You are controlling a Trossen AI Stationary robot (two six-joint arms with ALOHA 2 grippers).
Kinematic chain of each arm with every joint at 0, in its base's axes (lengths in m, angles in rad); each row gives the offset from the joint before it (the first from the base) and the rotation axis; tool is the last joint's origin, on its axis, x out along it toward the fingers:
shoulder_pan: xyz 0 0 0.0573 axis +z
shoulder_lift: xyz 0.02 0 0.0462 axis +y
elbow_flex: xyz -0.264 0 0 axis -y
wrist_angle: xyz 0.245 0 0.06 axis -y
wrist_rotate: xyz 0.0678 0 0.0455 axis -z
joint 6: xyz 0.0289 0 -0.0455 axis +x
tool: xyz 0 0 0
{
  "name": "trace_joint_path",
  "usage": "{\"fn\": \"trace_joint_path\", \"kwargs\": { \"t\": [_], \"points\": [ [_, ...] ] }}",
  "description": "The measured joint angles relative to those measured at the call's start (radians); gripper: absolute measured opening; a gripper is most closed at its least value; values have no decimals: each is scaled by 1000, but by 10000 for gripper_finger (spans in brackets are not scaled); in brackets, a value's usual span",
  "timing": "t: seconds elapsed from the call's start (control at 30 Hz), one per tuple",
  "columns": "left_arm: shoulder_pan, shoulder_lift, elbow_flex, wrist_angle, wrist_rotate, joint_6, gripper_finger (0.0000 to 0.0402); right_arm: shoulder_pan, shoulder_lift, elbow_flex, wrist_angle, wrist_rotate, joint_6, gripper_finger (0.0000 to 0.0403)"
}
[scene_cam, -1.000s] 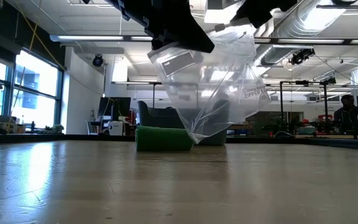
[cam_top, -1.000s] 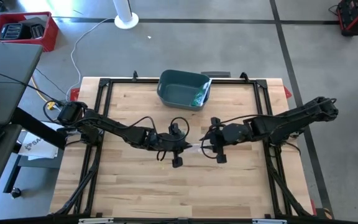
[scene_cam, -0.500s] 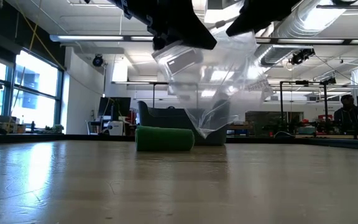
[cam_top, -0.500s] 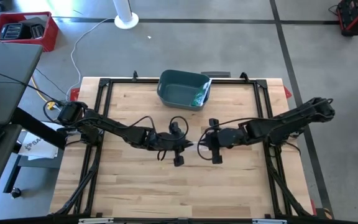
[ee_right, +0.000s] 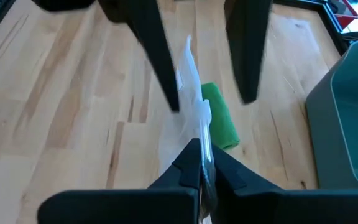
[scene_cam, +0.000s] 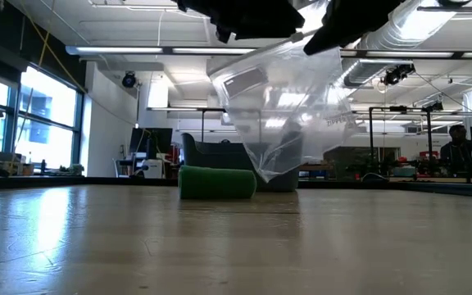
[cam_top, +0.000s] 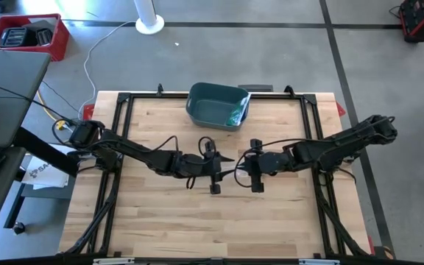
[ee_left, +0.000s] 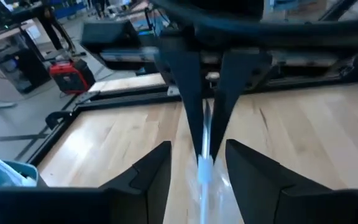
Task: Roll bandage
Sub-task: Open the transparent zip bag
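A clear zip bag (scene_cam: 285,106) hangs in the air between my two grippers over the middle of the table. My right gripper (ee_right: 201,165) is shut on its top edge. My left gripper (ee_left: 197,162) faces it, open, with one finger on each side of the same edge and a gap to both. The green rolled bandage (ee_right: 219,121) lies on its side on the wooden table (cam_top: 160,221), beyond the bag toward the far edge, also seen in the low view (scene_cam: 217,182). My right gripper pinches the bag's top edge (ee_right: 199,134) between its two shut fingers, coming in slanted down from the table's right. The bag hangs below the fingers, and its lowest corner (scene_cam: 273,174) is clear of the table.
A teal bin (cam_top: 218,105) stands at the far middle of the table, behind the bandage. Black frame rails (cam_top: 116,132) run along the table's sides. Bare wood lies toward the near edge.
My left gripper has opened and let go of the bag's top edge. My right gripper has shut on that edge. The bag has stayed lifted, and it now hangs from the right gripper alone.
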Motion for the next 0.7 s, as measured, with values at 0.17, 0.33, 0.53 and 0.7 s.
{"fn": "trace_joint_path", "kwargs": {
  "t": [0.17, 0.33, 0.53, 0.7],
  "points": [
    [-1, 33, 0, 22, -11, 15, 138, 0, -3, 0, 9, -1, 0, 0],
    [-5, 37, 0, 44, -29, 34, 94, 0, -22, 0, 22, -1, 0, 0],
    [-19, 38, 0, 31, -47, 35, 18, 0, -30, 0, 22, -2, 2, 0],
    [-42, 38, 0, -11, -144, 10, 19, 0, -30, 0, 17, -5, 2, 0]
  ]
}}
